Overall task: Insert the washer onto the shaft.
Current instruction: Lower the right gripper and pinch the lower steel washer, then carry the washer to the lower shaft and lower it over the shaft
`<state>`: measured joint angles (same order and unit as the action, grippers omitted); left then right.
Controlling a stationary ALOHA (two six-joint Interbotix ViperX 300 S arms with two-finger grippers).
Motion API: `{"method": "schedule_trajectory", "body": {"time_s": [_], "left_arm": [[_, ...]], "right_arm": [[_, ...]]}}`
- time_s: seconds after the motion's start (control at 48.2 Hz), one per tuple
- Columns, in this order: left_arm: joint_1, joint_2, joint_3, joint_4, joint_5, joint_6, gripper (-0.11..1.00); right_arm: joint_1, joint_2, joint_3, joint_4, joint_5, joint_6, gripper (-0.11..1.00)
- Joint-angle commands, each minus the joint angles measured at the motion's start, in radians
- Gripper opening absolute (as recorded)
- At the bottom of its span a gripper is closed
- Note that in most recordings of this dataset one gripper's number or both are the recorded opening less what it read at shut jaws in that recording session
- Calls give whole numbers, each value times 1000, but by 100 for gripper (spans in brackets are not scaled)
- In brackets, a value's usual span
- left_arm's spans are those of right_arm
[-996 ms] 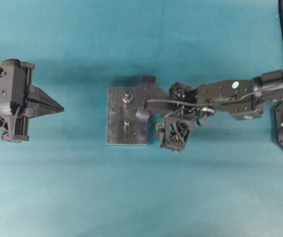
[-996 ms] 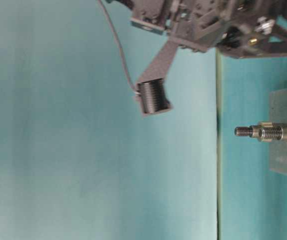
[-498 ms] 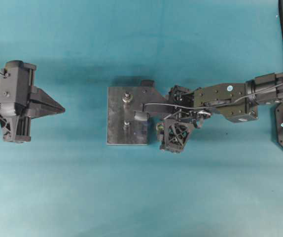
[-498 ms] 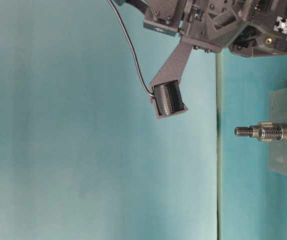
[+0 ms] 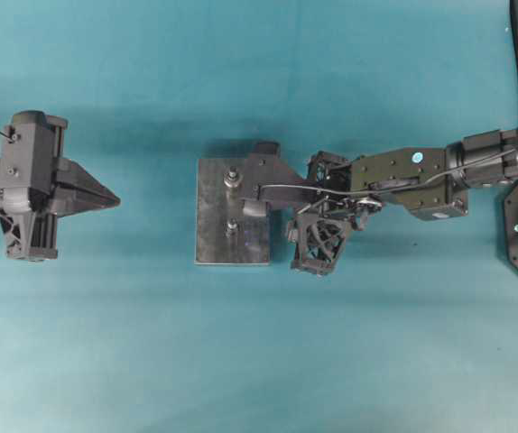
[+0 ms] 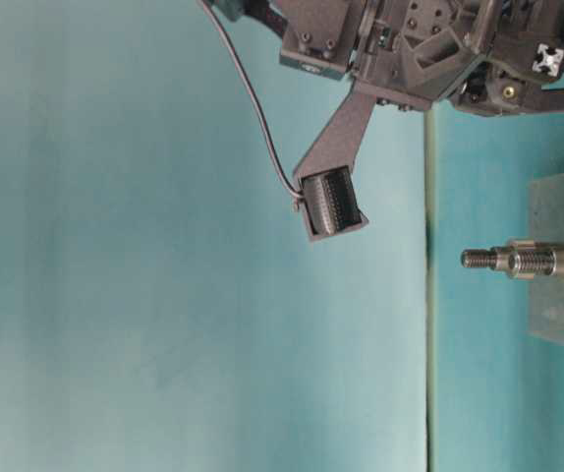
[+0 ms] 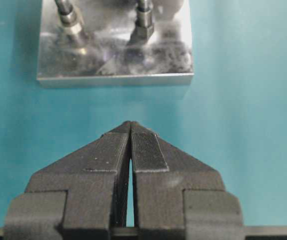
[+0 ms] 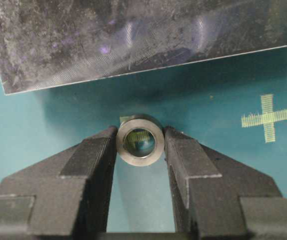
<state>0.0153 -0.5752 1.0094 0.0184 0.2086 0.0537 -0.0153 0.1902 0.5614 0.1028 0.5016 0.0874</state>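
Note:
The washer (image 8: 140, 140), a small steel ring, is held in my right gripper just off the edge of the metal plate (image 8: 133, 35). My right gripper (image 8: 140, 134) is shut on the washer, with one fingertip pressed against each side of it. Two threaded shafts (image 5: 232, 178) (image 5: 231, 227) stand upright on the plate (image 5: 212, 225). In the table-level view one shaft (image 6: 518, 260) rises from the plate. My left gripper (image 7: 130, 122) is shut with nothing in it. It rests far left of the plate (image 7: 113, 65), pointing at it.
The right arm's wrist (image 5: 318, 239) hangs over the plate's right edge, and its camera mount (image 5: 263, 176) overlaps the plate near the shafts. A yellow cross mark (image 8: 268, 118) is on the table to the right of the washer. Teal table surrounds the plate.
The right gripper's jaws have closed from wide open onto the washer. The right wrist has settled slightly. The left arm has not moved.

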Motion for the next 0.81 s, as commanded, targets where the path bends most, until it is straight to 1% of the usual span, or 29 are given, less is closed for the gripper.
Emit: {"method": "schedule_trajectory", "body": {"time_s": [0.0, 0.166, 0.394, 0.581, 0.788], "left_arm": [[-2, -2, -25, 3, -8, 0, 0], [-2, -2, -25, 3, -9, 0, 0], [-2, -3, -26, 3, -8, 0, 0], [-2, -3, -26, 3, -9, 0, 0], [-2, -5, -28, 3, -9, 0, 0]], "right_arm": [[17, -20, -8, -3, 18, 11, 32], [17, -75, -37, -3, 40, 12, 32], [20, -127, -161, -14, 163, 6, 32], [20, -112, -268, -29, 196, -12, 32], [20, -61, -336, -29, 198, -23, 32]]}}
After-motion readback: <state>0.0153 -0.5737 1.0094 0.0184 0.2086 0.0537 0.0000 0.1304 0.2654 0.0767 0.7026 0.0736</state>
